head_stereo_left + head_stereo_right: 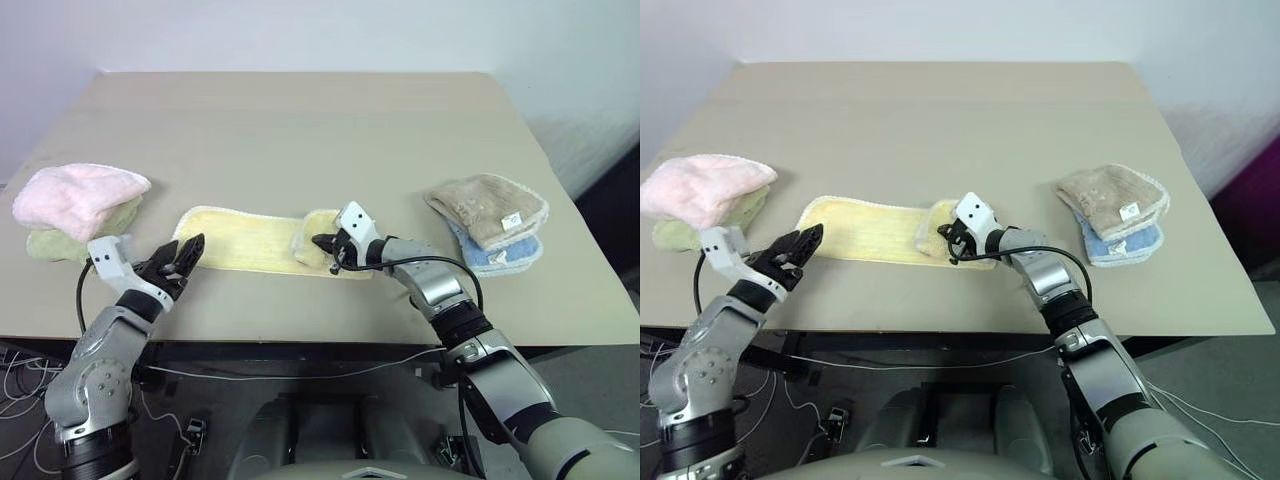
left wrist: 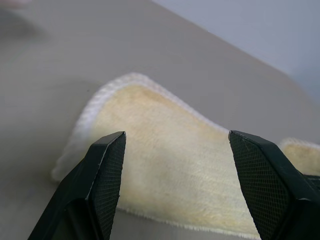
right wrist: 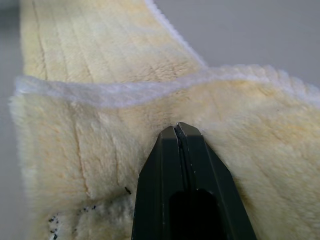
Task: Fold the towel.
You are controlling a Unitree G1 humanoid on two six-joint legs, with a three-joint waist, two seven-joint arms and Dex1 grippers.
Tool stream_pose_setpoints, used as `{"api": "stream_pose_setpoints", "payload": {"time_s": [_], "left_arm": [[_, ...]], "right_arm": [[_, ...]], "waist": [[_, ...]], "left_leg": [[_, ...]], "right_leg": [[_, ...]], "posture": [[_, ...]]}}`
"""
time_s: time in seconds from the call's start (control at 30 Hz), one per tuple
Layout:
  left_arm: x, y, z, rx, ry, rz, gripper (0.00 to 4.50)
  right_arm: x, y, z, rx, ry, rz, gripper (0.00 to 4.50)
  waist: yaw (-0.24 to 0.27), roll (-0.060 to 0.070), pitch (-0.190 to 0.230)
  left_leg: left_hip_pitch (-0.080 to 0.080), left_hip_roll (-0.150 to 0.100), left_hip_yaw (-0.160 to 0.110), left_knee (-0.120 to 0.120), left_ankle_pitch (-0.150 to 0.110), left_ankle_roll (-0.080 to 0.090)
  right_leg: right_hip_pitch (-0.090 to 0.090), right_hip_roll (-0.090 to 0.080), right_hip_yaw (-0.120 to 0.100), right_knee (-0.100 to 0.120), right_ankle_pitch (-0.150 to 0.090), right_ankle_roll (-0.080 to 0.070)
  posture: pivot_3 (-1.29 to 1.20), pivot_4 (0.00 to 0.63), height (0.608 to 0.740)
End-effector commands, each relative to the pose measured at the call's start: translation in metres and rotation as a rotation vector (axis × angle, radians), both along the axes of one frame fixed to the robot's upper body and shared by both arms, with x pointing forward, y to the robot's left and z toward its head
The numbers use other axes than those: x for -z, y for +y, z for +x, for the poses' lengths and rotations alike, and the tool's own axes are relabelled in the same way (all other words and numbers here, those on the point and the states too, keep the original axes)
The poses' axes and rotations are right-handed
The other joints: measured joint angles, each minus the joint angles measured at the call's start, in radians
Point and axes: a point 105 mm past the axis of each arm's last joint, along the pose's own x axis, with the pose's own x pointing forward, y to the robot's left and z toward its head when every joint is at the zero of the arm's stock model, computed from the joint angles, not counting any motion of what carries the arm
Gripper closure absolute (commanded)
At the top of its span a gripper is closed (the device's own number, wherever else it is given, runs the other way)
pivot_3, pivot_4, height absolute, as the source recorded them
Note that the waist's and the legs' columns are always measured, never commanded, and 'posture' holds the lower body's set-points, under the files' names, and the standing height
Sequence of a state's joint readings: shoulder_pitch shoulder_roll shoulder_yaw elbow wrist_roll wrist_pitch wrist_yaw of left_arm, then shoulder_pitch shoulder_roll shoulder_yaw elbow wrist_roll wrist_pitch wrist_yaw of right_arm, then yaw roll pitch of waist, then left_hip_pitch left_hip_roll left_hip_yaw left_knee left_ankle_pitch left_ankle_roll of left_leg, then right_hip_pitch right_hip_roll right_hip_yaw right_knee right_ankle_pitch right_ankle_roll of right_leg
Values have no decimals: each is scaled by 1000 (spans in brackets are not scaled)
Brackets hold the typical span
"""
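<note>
The pale yellow towel [image 1: 245, 240] lies as a long strip near the table's front edge, its right end turned over into a short flap [image 1: 315, 238]. My right gripper [image 1: 322, 250] is at that flap. In the right wrist view its fingers [image 3: 179, 150] are shut, with their tips resting on the puckered cloth [image 3: 100, 145] just below the white hem. My left gripper [image 1: 190, 250] stands open just off the towel's left end, not touching it. The left wrist view shows its two fingers [image 2: 107, 170] wide apart with the towel's rounded end [image 2: 165, 145] beyond them.
A pink fluffy towel [image 1: 80, 192] sits on a green one [image 1: 55, 245] at the left. At the right a beige folded towel [image 1: 487, 208] lies on a blue one [image 1: 500, 255]. The tan table [image 1: 300, 120] stretches bare behind the towel.
</note>
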State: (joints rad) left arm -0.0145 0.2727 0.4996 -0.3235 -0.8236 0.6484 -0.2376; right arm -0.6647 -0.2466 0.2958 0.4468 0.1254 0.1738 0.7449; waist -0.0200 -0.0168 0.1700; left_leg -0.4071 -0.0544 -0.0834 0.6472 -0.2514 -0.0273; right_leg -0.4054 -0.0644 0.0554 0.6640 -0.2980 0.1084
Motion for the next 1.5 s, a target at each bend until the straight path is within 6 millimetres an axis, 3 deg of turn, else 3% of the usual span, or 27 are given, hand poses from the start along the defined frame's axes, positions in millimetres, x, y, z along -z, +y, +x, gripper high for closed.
{"api": "stream_pose_setpoints", "payload": {"time_s": [0.03, 0.1, 0.2, 0.33, 0.57, 0.93, 1.07, 1.43, 1.5], "left_arm": [[-11, 8, -11, -86, -26, -102, 1058], [-5, 13, -13, -128, 7, -151, 710], [0, 15, -14, -154, 32, -216, 17], [0, 16, -8, -165, 51, -287, 17], [21, 12, 20, -152, 206, -334, 17], [16, -3, 52, -63, 227, -437, 17], [8, -5, 58, -41, 199, -447, 847], [-2, 1, 62, -39, 138, -478, 4479], [-3, 4, 62, -44, 129, -479, 4479]], "right_arm": [[-59, 2, -9, -69, -136, 145, 4470], [-83, -4, -15, -86, -173, 192, 4500], [-100, -12, -22, -96, -203, 199, 4500], [-107, -16, -24, -86, -215, 196, 4500], [-108, -16, -27, -71, -218, 210, 4500], [-99, -23, -36, -22, -212, 207, 4500], [-97, -27, -38, 4, -211, 202, 4500], [-92, -34, -38, 43, -207, 192, 4500], [-91, -35, -37, 47, -207, 189, 4500]], "waist": [[2, 0, 0], [4, 0, 0], [7, 0, 0], [6, 0, 0], [7, 0, 0], [16, 1, 0], [17, 1, 0], [6, 0, 0], [7, 0, 0]], "left_leg": [[-1, 0, 0, 0, 0, 0], [-1, 0, 0, 0, 0, 0], [-1, 0, -1, 0, 0, 0], [-1, -1, -1, 0, 0, 0], [-1, -1, -1, 0, 0, 0], [-1, -2, -2, 0, 1, -1], [-1, -2, -2, 0, 1, -1], [-1, -1, -2, -1, 1, -1], [-1, -1, -2, -1, 1, -1]], "right_leg": [[-1, 0, 0, 0, 0, 0], [-1, 0, 0, 0, 0, 0], [0, 0, 0, -1, 0, 0], [0, -1, -1, -1, 0, 0], [0, 0, -1, -1, 0, 0], [1, -1, -2, -1, 0, 0], [1, -1, -2, -1, 0, 0], [-1, 0, -2, -1, 0, 0], [0, 0, -2, -1, 0, 0]], "posture": [[0, 150, 740], [0, 150, 740], [0, 150, 740], [0, 150, 740], [0, 150, 740], [0, 150, 740], [0, 150, 740], [0, 150, 740], [0, 150, 740]]}}
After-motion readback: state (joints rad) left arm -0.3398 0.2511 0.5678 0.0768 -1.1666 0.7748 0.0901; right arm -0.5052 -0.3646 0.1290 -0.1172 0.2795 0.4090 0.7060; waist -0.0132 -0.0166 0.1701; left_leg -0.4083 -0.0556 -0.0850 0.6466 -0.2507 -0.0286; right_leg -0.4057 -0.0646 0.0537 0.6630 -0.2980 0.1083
